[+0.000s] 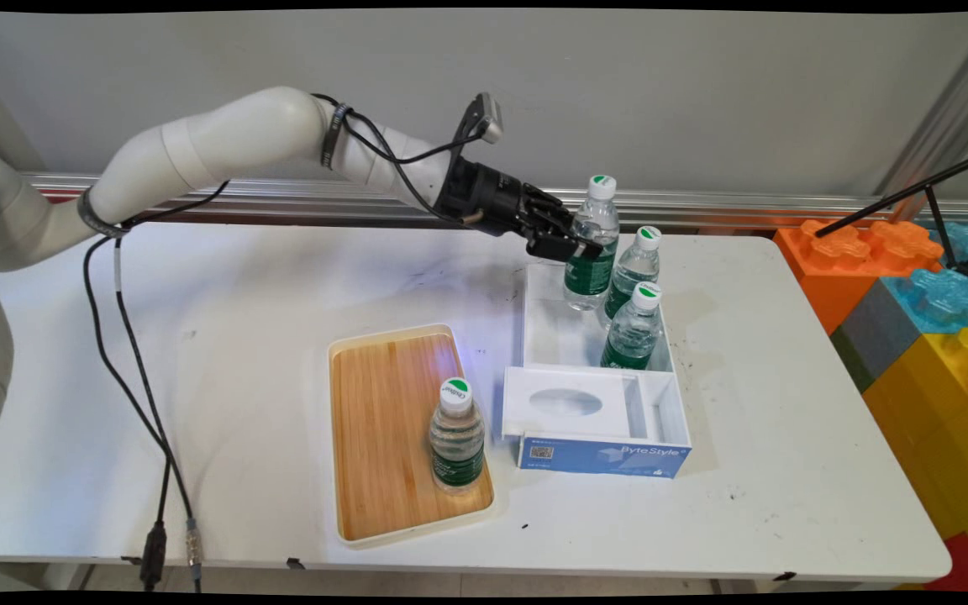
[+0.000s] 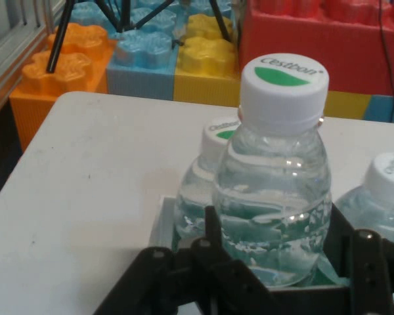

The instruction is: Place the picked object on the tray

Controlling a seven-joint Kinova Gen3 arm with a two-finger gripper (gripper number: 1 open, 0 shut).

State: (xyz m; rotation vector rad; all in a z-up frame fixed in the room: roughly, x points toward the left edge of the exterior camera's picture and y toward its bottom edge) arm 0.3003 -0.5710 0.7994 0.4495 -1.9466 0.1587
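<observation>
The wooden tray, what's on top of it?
One water bottle stands upright at the wooden tray's near right corner, cap on. The wood under the bottle's base is hidden.

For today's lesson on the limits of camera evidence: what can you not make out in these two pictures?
- Black two-finger gripper: main view cannot settle whether its fingers press the far clear water bottle; hand view shows the fingertips on both sides of the bottle.
- White partitioned box: its walls hide the base of the nearest bottle inside it in main view.
- Right-hand white bottle cap: cut off by the hand view's right edge.
</observation>
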